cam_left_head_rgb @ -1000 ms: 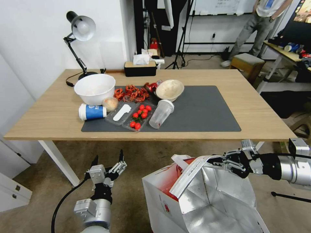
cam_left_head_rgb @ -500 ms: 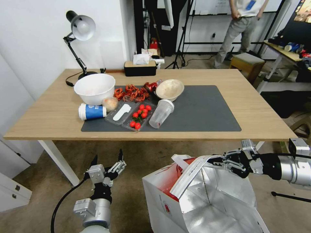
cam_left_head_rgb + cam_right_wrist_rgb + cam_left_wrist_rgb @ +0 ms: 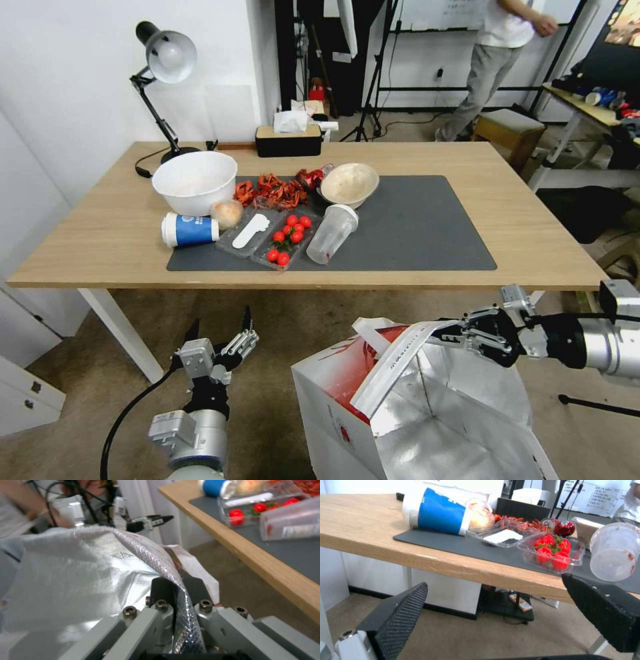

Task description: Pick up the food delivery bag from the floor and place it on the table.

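Observation:
The food delivery bag [image 3: 323, 400] stands on the floor [image 3: 280, 320] in front of the table [image 3: 100, 247], white with a red side panel and an open, foil-lined mouth. My right gripper [image 3: 448, 335] reaches in from the right and is shut on the bag's upper rim by the flat white handle [image 3: 390, 367]. In the right wrist view the foil edge of the bag [image 3: 83, 580] runs between the closed fingers of the right gripper [image 3: 176, 587]. My left gripper [image 3: 221, 330] hangs open, low and left of the bag, holding nothing. In its wrist view the left gripper [image 3: 500, 620] faces the table's front edge [image 3: 453, 567].
The left half of the dark grey mat [image 3: 413, 227] holds a white bowl [image 3: 195, 181], a tipped blue cup [image 3: 190, 230], a tomato tray [image 3: 288, 241], a tipped clear cup [image 3: 332, 233] and a beige bowl [image 3: 349, 185]. A white table leg [image 3: 120, 327] slants down beside my left arm.
The right arm has edged slightly to the right, still holding the bag's rim. The bag and the left arm have hardly moved.

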### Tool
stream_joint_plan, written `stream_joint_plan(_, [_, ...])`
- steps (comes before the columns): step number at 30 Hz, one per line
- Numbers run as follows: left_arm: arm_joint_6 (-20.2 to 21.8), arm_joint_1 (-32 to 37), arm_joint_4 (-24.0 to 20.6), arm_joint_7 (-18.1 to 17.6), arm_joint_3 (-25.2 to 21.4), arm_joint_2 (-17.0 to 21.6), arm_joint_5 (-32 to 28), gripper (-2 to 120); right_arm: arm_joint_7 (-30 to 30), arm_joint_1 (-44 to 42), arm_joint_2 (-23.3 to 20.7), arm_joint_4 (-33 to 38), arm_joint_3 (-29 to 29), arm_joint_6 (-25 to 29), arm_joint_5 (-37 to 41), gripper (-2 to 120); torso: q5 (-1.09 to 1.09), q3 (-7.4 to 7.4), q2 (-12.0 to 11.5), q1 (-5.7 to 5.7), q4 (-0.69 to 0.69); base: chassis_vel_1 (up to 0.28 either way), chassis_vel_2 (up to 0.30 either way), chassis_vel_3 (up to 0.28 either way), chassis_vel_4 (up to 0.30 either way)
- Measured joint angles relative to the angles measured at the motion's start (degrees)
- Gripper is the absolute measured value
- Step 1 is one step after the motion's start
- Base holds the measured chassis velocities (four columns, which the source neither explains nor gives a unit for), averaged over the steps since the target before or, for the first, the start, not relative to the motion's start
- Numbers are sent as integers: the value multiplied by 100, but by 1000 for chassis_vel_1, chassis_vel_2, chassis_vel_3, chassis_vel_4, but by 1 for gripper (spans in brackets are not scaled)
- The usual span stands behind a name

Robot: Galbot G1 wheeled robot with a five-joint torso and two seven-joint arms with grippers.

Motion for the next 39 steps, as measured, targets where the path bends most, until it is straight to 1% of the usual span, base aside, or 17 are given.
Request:
stream_joint_plan(1, [0,0,0,0,0,0,0,100,0,0,0,0,0,0,0,0,0,0,0,0,0,0,0,0,0])
stream_joint_plan(4, [-19,50,-46,6,-20,-52,50,100,-273,0,-231,-60,154,-26,208,0,0,-2,-3,-2,1,0,0,0,0])
stream_joint_plan(5, [-19,50,-46,6,-20,-52,50,100,-273,0,-231,-60,154,-26,208,0,0,-2,-3,-2,1,0,0,0,0])
stream_joint_plan(11, [-89,103,-80,7,-53,-126,91,100,-379,-21,-547,-125,397,-153,567,0,0,-4,-7,-4,0,0,0,0,0])
stream_joint_plan(19, [-110,84,-80,-5,-78,-134,87,100,-353,-16,-732,-196,664,-210,830,0,0,-6,-10,-5,0,0,0,0,0])
stream_joint_plan(24, [-125,85,-80,-20,-119,-145,78,100,-361,25,-894,-274,896,-267,1147,0,0,-7,-12,-6,0,0,0,0,0])
stream_joint_plan(26, [-126,84,-80,-21,-121,-149,78,100,-359,29,-907,-278,921,-273,1190,0,0,-7,-12,-5,0,0,0,0,0])
stream_joint_plan(28, [-126,79,-80,-26,-123,-155,77,100,-319,43,-968,-292,1085,-346,1441,0,0,-7,-13,-6,0,0,0,0,0])
stream_joint_plan(31, [-128,77,-77,-29,-126,-157,77,100,-292,51,-1016,-308,1207,-377,1582,0,0,-8,-13,-6,0,0,0,0,0])
stream_joint_plan(36, [-129,77,-73,-32,-128,-159,76,100,-271,57,-1051,-316,1305,-416,1679,0,-1,-8,-13,-6,0,0,0,0,0])
stream_joint_plan(39, [-133,76,-69,-42,-133,-171,75,100,-156,78,-1123,-322,1634,-512,2022,0,0,-8,-14,-7,0,0,0,0,0])
